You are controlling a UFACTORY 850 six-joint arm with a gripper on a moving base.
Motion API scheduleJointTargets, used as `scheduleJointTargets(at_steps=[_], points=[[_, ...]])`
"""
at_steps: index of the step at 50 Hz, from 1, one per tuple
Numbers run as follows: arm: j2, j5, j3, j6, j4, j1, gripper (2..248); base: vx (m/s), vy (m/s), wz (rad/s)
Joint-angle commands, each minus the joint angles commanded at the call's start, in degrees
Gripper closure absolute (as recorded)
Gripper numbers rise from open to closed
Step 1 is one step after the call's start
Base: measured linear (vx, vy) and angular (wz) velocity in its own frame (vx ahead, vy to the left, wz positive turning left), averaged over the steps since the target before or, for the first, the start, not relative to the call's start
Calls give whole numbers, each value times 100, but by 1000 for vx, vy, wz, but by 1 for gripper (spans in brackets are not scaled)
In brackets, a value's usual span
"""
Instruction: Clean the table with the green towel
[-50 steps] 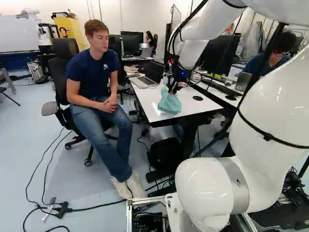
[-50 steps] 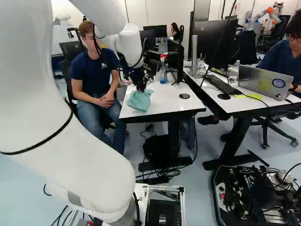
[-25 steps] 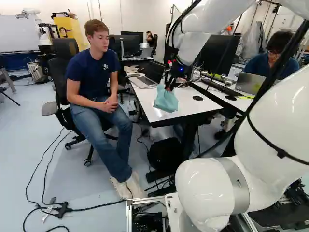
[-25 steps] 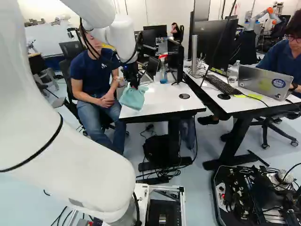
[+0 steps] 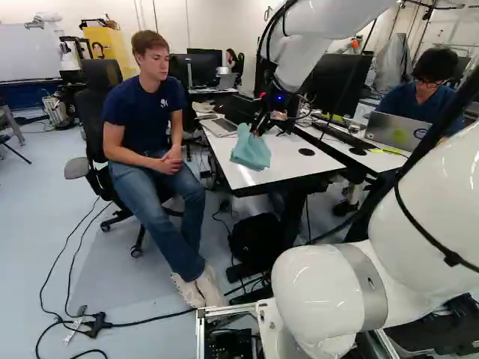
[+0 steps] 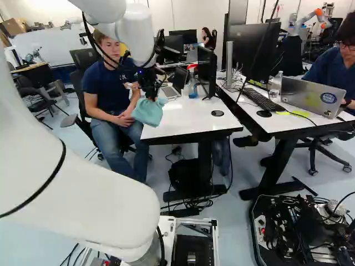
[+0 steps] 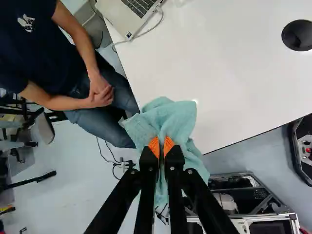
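End effector (image 7: pixel 161 143) clenched on the green towel (image 7: pixel 168 119), cloth pinched in a bunch between the orange pads (image 7: pixel 155 146). Towel hangs down by the near-left corner of the tabletop (image 5: pixel 288 163). Clock = left base view, centred on towel, 12 away from base: laptop (image 5: pixel 221 127) at 10 to 11, round black disc (image 5: pixel 307 152) at 3, seated person (image 5: pixel 146 112) at 9. Right base view, same centring: spray bottle (image 6: pixel 193 90) about 2.

Step looks like carrying the towel near the person's side. To do it well: raised end effector, loose cloth clear of the tabletop, firm grip, smooth steady motion. Stop short of the 9 o'clock edge; the clasped hands (image 7: pixel 100 95) are near. Skirt the laptop and its cable (image 7: pixel 151 30); cloth could snag there. Hard fingertips should keep hold of the cloth, not scrape the surface.

Hidden: towel underside; corner covered in wrist view. Upper arm (image 5: pixel 325 19) cut off in left base view. Dirt: can't make any out.
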Motion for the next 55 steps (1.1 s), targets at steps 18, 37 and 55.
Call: scheduleJointTargets(at_steps=[18, 37, 55], points=[[213, -845, -102, 0, 210, 3, 219, 0, 0, 0], [473, -1153, -196, 0, 216, 5, 219, 0, 0, 0], [554, -1153, -224, 0, 216, 6, 219, 0, 0, 0]])
